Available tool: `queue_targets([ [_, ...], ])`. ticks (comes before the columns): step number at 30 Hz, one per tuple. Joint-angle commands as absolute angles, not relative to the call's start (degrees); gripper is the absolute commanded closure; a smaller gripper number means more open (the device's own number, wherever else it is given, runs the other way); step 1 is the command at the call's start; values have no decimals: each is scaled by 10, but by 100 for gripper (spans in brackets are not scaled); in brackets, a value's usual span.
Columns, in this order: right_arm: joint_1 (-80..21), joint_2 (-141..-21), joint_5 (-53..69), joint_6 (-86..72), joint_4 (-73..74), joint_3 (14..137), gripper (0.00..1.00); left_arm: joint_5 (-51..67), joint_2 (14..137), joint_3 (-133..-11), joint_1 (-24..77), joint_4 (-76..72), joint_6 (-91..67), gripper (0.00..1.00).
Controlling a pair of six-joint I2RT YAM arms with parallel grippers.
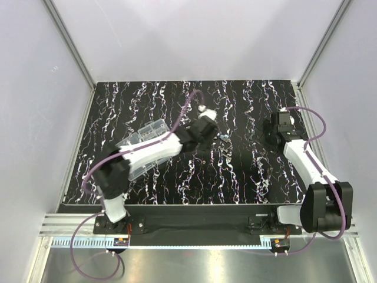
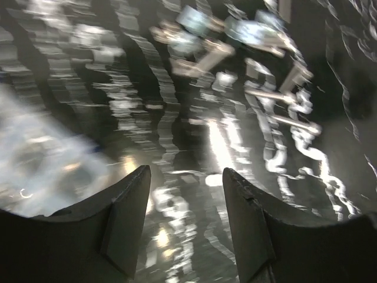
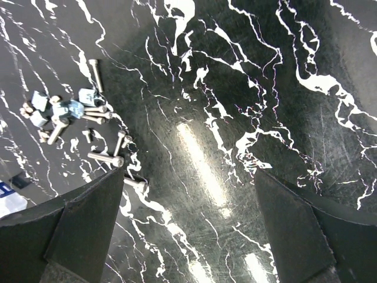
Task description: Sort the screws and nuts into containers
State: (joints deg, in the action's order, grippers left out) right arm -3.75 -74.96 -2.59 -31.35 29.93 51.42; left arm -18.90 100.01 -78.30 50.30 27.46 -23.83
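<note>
Tiny screws point(image 3: 106, 158) and nuts point(image 3: 76, 108) lie heaped on the dark surface point(image 1: 235, 177), right of the clear containers point(image 1: 150, 130); the left hand point(image 2: 185, 177) hovers near them, parted and empty, the right hand point(image 3: 188, 177) wide open; hard, light and slippery, each likely needs pinching singly across its shank or flats.

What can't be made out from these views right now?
Organiser box: top view, left arm crosses it; compartment contents too small to tell.
Screws and nuts pile: left wrist view blurred; top view too small to count.
White-and-blue object: right wrist view, cut off by the frame edge; unidentifiable.
</note>
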Motion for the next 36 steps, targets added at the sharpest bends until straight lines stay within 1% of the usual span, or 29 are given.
queue_targets([
  [1,-40,-716,-45,-313,315,518,0,-148,1081,-824,525,271,-256,43],
  [6,-40,-706,-52,-307,318,512,0,-153,1128,-860,544,280,-257,42],
  [13,-40,-706,-55,-305,315,504,0,-172,1138,-850,545,301,-292,43],
  [15,-40,-708,-55,-305,313,502,0,-172,1138,-846,548,305,-307,46],
  [22,-40,-713,-52,-303,312,504,0,-184,1150,-836,559,322,-347,49],
  [33,-40,-708,-54,-303,312,501,0,-204,1167,-838,558,329,-362,51],
  [36,-40,-709,-55,-302,314,501,0,-199,1169,-836,558,324,-365,55],
])
